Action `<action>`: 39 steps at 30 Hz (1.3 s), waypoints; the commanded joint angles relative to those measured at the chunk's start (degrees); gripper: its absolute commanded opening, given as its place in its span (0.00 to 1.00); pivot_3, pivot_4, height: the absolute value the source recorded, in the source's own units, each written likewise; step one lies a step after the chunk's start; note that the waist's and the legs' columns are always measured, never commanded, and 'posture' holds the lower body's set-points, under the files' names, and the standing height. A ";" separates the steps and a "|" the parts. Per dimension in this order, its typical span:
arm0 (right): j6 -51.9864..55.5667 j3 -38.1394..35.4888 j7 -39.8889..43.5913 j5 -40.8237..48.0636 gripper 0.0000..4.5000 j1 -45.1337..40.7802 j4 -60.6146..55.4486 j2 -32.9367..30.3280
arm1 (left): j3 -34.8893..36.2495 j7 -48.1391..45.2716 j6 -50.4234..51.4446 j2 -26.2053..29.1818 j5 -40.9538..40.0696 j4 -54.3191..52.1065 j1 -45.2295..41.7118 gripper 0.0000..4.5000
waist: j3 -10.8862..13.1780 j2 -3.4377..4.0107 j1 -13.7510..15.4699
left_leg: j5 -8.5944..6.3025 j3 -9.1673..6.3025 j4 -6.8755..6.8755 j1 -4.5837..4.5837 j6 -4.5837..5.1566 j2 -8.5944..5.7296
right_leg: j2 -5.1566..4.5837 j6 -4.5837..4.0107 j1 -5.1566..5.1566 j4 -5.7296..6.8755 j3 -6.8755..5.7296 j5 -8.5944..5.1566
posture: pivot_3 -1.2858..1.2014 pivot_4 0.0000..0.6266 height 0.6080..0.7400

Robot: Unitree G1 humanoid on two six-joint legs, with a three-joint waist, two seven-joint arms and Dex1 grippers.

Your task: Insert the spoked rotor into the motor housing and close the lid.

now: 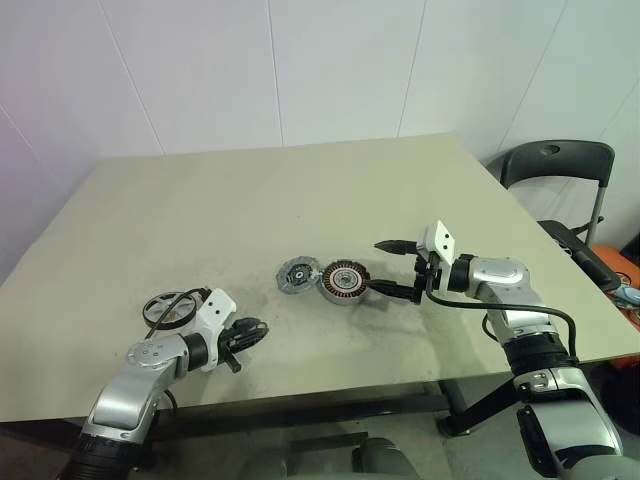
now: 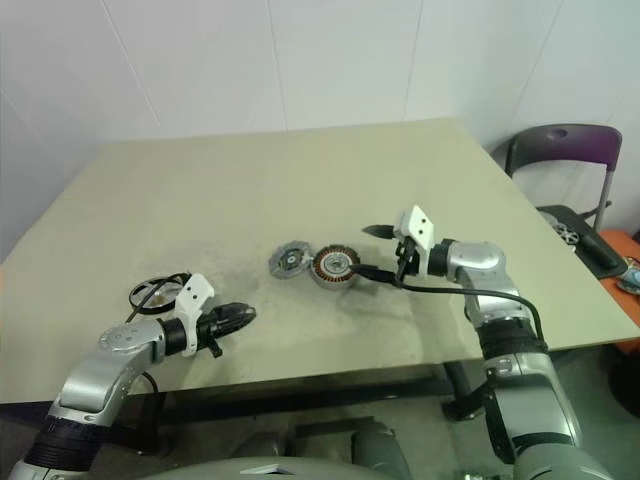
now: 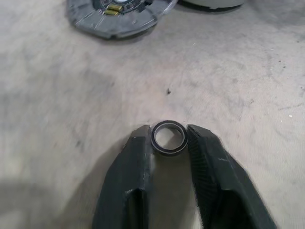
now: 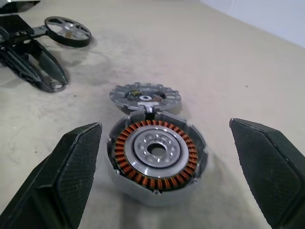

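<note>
The housing (image 1: 342, 282) lies flat near the middle of the bench (image 1: 300, 190), copper windings up around a pale centre. The lid (image 1: 296, 275) lies just beside it at 9 o'clock, the two edges touching or nearly so; I cannot tell which. The rotor (image 1: 168, 308) lies well apart from both, toward 8 o'clock from the housing, near the bench's front left edge, with a black cable running over it.

The right hand (image 1: 395, 268) sits at 3 o'clock from the housing, its fingers spread wide, both raised well above the bench. In the right wrist view the housing lies between the two fingertips, apart from both.

The left hand (image 1: 252, 331) is low over the bench at 7 o'clock from the lid and 4 o'clock from the rotor. Its fingers stand narrow, and a small thin ring (image 3: 168, 137) sits pinched between the fingertips (image 3: 140, 143). The lid's edge lies beyond it.

A dark chair (image 1: 556, 165) stands off the bench at 2 o'clock.
</note>
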 commanded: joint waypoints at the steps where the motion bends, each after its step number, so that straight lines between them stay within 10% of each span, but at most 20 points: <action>1: -0.79 -0.20 0.69 0.42 1.00 -1.79 -0.27 0.28 | 2.20 2.48 -0.58 1.07 0.84 0.78 -0.35 0.61 | 0.00 0.00 0.00 | 0.00 0.00 0.00 0.01 0.00 0.01 | 0.02 0.00 0.00 0.01 0.00 0.01 | 0.52 0.00 1.00; 7: -0.37 1.71 1.49 -1.71 1.00 -1.97 -1.31 -0.59 | 3.35 1.74 -0.47 3.08 -0.47 -1.87 0.82 0.99 | 0.00 0.00 -0.04 | 0.00 0.00 -0.02 -0.01 -0.01 0.01 | 0.02 0.05 -0.03 0.02 0.00 0.04 | 0.52 0.00 1.00; 24: 15.98 22.86 11.65 -20.08 1.00 -20.58 -6.65 -3.03 | 19.38 -5.22 -0.71 12.33 -10.42 -7.58 9.32 0.99 | 0.04 0.00 0.23 | 0.00 -0.01 -0.09 -0.30 -0.01 0.01 | -0.05 -0.01 -0.36 -0.02 -0.06 -0.01 | 0.52 0.00 1.00; 39: 3.04 31.64 17.63 -29.45 1.00 -29.77 6.02 0.22 | 19.75 -0.19 -2.18 8.01 -10.47 -14.85 17.11 0.99 | 0.04 0.00 0.01 | 0.01 -0.06 -0.01 -0.81 -0.03 0.00 | -0.07 0.11 -0.84 0.01 -0.10 0.10 | 0.52 0.00 1.00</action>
